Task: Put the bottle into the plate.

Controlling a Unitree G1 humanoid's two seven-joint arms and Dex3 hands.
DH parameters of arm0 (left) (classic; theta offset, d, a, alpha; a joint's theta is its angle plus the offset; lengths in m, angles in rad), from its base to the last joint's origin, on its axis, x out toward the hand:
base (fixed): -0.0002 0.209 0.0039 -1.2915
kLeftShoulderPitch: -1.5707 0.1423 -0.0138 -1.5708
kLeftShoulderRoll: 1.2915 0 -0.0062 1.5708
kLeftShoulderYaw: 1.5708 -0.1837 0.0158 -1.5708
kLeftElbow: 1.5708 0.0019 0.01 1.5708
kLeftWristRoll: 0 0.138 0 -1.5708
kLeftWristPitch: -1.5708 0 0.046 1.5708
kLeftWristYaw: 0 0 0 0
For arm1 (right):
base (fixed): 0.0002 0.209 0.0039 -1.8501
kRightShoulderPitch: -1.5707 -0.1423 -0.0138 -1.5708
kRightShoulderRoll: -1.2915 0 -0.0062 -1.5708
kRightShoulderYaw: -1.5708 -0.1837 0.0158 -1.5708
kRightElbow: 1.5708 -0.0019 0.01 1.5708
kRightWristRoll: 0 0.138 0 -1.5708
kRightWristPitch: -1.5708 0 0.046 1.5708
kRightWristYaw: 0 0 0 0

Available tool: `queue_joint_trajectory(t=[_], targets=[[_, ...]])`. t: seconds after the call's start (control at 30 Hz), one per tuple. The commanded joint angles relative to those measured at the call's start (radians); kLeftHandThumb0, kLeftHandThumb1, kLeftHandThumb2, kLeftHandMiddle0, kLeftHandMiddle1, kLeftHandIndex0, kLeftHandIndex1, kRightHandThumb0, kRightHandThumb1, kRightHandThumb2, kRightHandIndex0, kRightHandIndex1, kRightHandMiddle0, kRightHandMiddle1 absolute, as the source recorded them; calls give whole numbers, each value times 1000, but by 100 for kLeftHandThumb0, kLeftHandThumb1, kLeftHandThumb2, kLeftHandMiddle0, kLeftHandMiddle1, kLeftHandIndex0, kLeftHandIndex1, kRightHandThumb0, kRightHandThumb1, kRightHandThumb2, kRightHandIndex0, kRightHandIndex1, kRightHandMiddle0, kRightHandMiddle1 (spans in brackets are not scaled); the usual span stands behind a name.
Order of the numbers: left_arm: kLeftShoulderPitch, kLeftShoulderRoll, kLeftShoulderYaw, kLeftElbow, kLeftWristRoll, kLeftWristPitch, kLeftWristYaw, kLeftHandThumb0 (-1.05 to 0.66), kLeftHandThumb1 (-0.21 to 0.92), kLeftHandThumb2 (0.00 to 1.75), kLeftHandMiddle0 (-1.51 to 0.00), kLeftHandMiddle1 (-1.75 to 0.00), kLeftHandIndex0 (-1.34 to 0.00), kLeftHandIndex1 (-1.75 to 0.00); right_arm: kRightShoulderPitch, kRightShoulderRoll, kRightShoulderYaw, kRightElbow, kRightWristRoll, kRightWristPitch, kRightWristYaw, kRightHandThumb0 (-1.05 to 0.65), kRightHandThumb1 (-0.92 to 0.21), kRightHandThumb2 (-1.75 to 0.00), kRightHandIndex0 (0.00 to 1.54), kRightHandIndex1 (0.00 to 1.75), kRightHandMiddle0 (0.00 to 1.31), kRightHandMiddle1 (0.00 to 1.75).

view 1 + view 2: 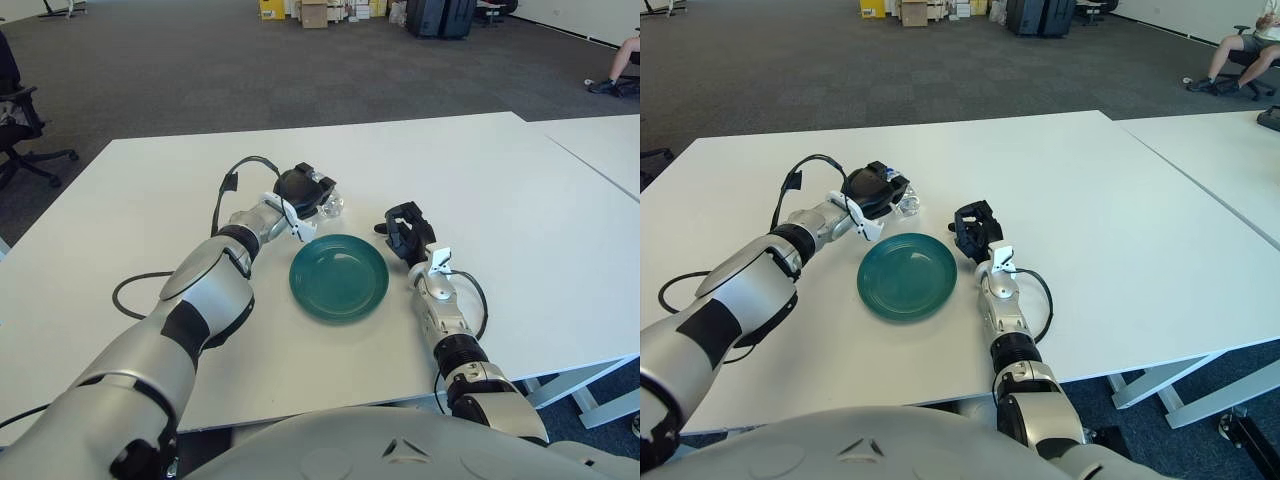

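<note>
Bottle point(329, 205) clasped under left hand point(303, 190) fingers point(318, 195) behind green plate point(339, 276); right hand point(408, 230) curled, holding nothing, beside plate.

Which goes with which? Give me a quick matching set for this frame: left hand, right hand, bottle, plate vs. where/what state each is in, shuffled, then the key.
Column 1:
1. left hand
2. right hand
3. bottle
4. plate

Column 2:
A. green, nothing in it, between the two arms
B. closed over the bottle, beyond the plate
C. clear, mostly hidden by black fingers
D. idle, right of the plate

Pairs: 1-B, 2-D, 3-C, 4-A
</note>
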Motion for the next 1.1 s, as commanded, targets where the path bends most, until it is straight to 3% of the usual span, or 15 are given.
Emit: queue_joint_trajectory(t=[0.0, 0.43, 1.07], targets=[[-33, 8, 29, -5, -26, -2, 12, -38, 72, 78, -31, -85, -32, -173, 17, -3, -2, 26, 2, 28, 2, -36, -80, -68, 43, 121, 27, 174], [-28, 28, 74, -6, -49, -7, 10, -37, 73, 75, -31, -88, -33, -172, 5, -5, -7, 50, 12, 22, 23, -36, -79, -70, 43, 122, 27, 174], [-33, 42, 82, -5, -33, 0, 22, -38, 70, 80, -32, -86, -34, -173, -14, -11, -19, 82, 12, 18, 29, -36, -81, -67, 41, 120, 25, 175]])
